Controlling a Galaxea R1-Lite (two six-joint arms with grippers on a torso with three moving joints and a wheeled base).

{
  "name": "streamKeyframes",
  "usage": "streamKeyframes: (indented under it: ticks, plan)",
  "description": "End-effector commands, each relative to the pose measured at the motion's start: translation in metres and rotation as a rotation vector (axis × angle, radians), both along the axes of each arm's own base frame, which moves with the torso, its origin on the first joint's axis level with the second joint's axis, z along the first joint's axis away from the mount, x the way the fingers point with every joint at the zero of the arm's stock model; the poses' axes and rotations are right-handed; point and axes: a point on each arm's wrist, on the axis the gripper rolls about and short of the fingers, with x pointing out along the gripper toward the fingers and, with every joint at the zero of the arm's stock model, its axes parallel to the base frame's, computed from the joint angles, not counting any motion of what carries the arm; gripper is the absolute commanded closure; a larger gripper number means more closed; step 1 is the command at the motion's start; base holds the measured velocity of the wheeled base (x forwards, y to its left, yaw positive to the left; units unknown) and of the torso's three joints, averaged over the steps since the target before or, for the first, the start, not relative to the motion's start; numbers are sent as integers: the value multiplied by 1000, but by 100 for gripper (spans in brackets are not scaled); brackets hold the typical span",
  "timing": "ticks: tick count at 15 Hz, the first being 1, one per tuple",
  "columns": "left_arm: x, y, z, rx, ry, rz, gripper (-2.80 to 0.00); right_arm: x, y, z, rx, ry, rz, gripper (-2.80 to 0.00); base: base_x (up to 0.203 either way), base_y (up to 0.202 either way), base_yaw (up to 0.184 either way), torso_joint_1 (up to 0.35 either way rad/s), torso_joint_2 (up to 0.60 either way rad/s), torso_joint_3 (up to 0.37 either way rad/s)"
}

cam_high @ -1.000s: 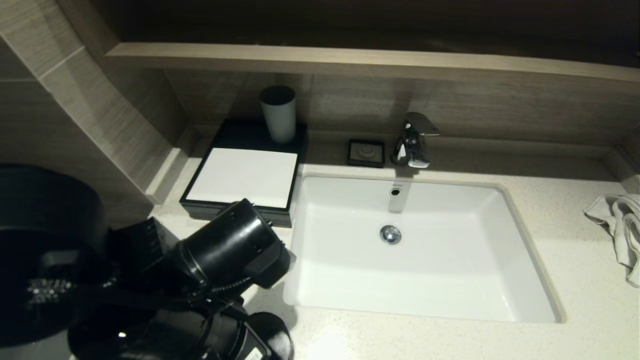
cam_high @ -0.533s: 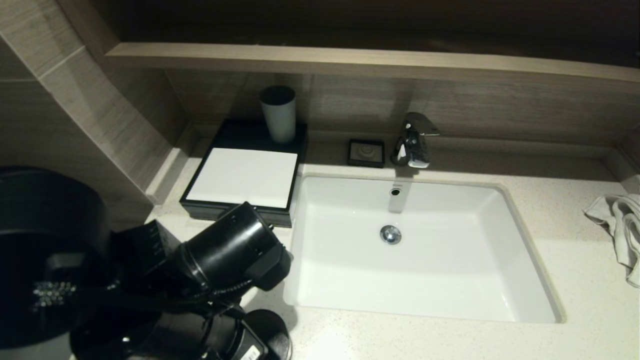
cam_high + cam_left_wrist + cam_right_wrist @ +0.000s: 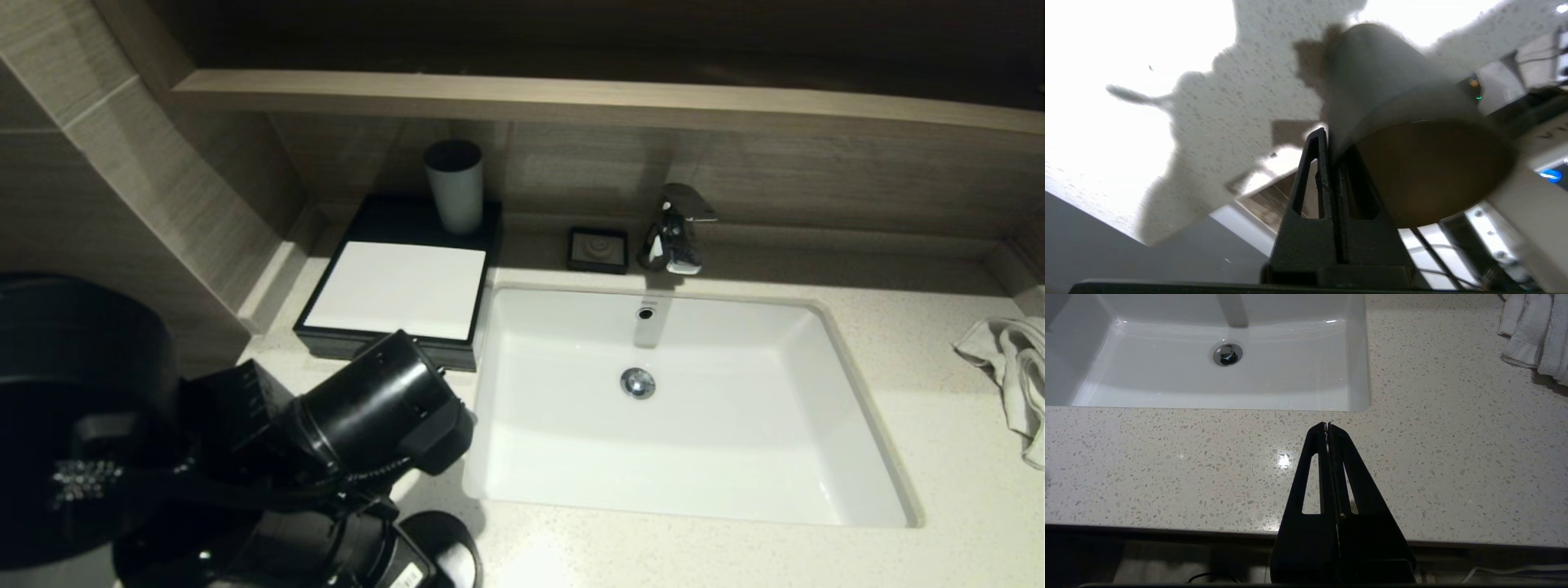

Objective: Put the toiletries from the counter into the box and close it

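The box (image 3: 400,286), black with a white top panel, sits left of the sink with its front drawer pushed in. No toiletries show in any view. My left arm (image 3: 367,416) reaches down at the near left of the counter (image 3: 939,457). In the left wrist view my left gripper (image 3: 1327,134) is shut on the rim of a grey cup (image 3: 1392,90), one finger outside its wall and one inside. The same cup (image 3: 445,555) shows at the bottom edge of the head view. My right gripper (image 3: 1327,424) is shut on nothing over the counter's front edge.
A grey cup (image 3: 455,188) stands on the back of the box. A small black soap dish (image 3: 598,248) and a chrome faucet (image 3: 676,229) sit behind the white sink (image 3: 694,425). A white towel (image 3: 1012,376) lies crumpled at the far right.
My left gripper has gone from open to shut on the grey cup's rim. The arm shifted slightly and the cup's mouth now shows lighter. Nothing else moved.
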Motion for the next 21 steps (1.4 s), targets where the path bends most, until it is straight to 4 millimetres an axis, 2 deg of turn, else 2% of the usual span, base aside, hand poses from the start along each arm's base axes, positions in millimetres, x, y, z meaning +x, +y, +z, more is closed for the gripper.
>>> streamKeyframes:
  ticks: [1, 3, 8, 11, 16, 21]
  plan:
    - [-1, 1, 2, -2, -4, 2, 0, 0, 0, 0, 1, 2, 0, 0, 0, 0, 0, 0, 0, 0]
    - [-3, 4, 9, -25, -20, 5, 0, 0, 0, 0, 1, 1, 0, 0, 0, 0, 0, 0, 0, 0]
    - [-15, 27, 55, -120, -105, 30, 0, 0, 0, 0, 1, 2, 0, 0, 0, 0, 0, 0, 0, 0]
    - [-14, 39, 62, -124, -139, 77, 0, 0, 0, 0, 1, 0, 0, 0, 0, 0, 0, 0, 0, 0]
    - [7, 55, 84, -171, -213, 219, 0, 0, 0, 0, 1, 0, 0, 0, 0, 0, 0, 0, 0, 0]
    - [41, 58, 97, -219, -248, 370, 0, 0, 0, 0, 1, 1, 0, 0, 0, 0, 0, 0, 0, 0]
